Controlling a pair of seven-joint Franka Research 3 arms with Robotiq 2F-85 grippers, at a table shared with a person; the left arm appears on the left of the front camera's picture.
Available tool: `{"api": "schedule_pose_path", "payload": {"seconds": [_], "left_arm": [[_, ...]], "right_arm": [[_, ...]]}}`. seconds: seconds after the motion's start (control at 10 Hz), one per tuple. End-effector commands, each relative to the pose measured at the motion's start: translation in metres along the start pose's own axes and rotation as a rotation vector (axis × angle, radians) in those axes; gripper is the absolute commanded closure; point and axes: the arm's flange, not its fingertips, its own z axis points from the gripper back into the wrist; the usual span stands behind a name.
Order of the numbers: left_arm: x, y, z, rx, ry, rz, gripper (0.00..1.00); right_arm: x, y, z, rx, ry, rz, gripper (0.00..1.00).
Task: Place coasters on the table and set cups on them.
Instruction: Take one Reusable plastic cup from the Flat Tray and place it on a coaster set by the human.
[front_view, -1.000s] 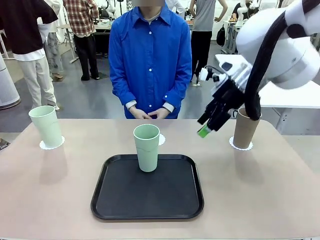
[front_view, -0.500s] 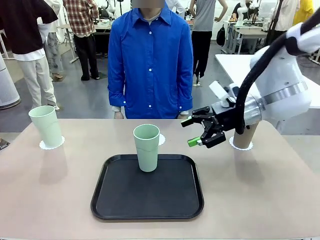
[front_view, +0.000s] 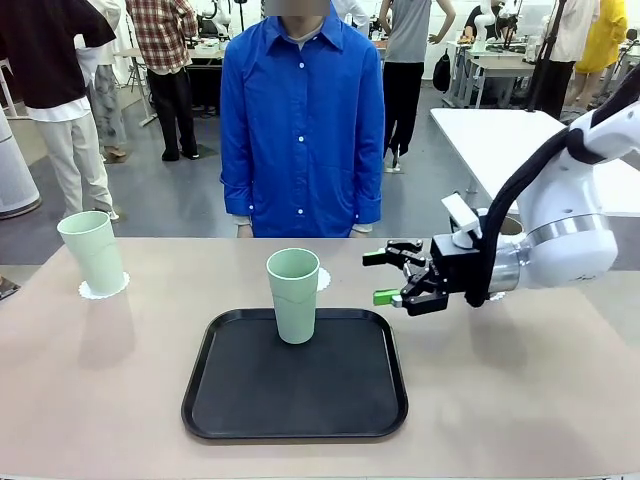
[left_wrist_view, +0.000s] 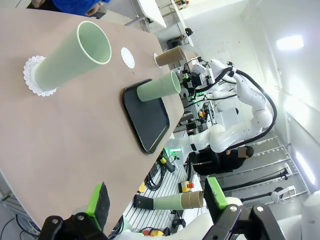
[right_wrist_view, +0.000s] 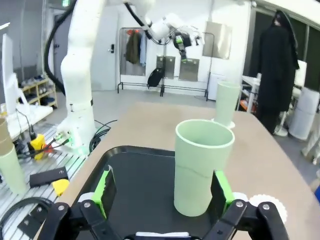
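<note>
Right gripper (front_view: 384, 277) comes in from the right side, held sideways above the table (front_view: 520, 380), fingers spread wide with nothing between them, pointing toward the mint cup on the tray (front_view: 293, 295). That cup stands upright at the far edge of the black tray (front_view: 294, 405), near table centre; in the right wrist view the same cup (right_wrist_view: 202, 166) sits just ahead of the open green pads (right_wrist_view: 104, 187), not touching them. A free coaster (front_view: 323, 279) lies on the table just behind this cup, partly hidden by it; in the right wrist view the coaster (right_wrist_view: 267, 206) shows to the right of the cup, past the tray (right_wrist_view: 130, 180). Second mint cup (front_view: 93, 252) stands upright on its coaster (front_view: 103, 289) at the far left of the table. The brown cup (left_wrist_view: 168, 58) shows in the left wrist view at the far end of the table; in the front view it is mostly hidden behind the right arm. Left gripper (left_wrist_view: 155, 200) shows in its own wrist view, fingers wide apart and empty, hanging off the table edge, well apart from the cups. Person in a blue shirt (front_view: 302, 120) stands at the far side, hands down by the table edge.
</note>
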Motion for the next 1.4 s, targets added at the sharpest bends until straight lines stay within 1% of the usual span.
{"api": "schedule_pose_path", "payload": {"seconds": [0.0, 0.2, 0.4, 0.5, 0.7, 0.8, 0.9, 1.0, 1.2, 1.3], "left_arm": [[0.000, -0.002, 0.001, 0.005, -0.001, 0.003, 0.00], [0.000, -0.002, 0.001, 0.005, -0.001, 0.003, 0.00], [0.000, -0.002, 0.001, 0.005, -0.001, 0.003, 0.00], [0.000, -0.002, 0.001, 0.005, -0.001, 0.003, 0.00], [0.000, -0.002, 0.001, 0.005, -0.001, 0.003, 0.00], [0.000, -0.002, 0.001, 0.005, -0.001, 0.003, 0.00], [0.000, -0.002, 0.001, 0.005, -0.001, 0.003, 0.00], [0.000, -0.002, 0.001, 0.005, -0.001, 0.003, 0.00], [0.000, -0.002, 0.001, 0.005, -0.001, 0.003, 0.00], [0.000, -0.002, 0.001, 0.005, -0.001, 0.003, 0.00]], "right_arm": [[0.000, 0.000, -0.016, -0.065, 0.039, -0.088, 0.00], [-0.010, -0.003, -0.020, -0.092, 0.055, -0.125, 0.00], [-0.009, -0.007, -0.022, -0.116, 0.105, -0.184, 0.00], [-0.011, -0.003, -0.014, -0.067, 0.073, -0.116, 0.00], [-0.011, -0.003, -0.014, -0.067, 0.073, -0.116, 0.00], [-0.011, -0.004, -0.015, -0.079, 0.089, -0.138, 0.00], [-0.013, -0.015, -0.025, -0.108, 0.076, -0.134, 0.00], [-0.019, -0.025, -0.034, -0.134, 0.100, -0.135, 0.00], [-0.027, -0.034, -0.047, -0.134, 0.117, -0.079, 0.00], [-0.034, -0.035, -0.053, -0.126, 0.115, -0.083, 0.00]]}}
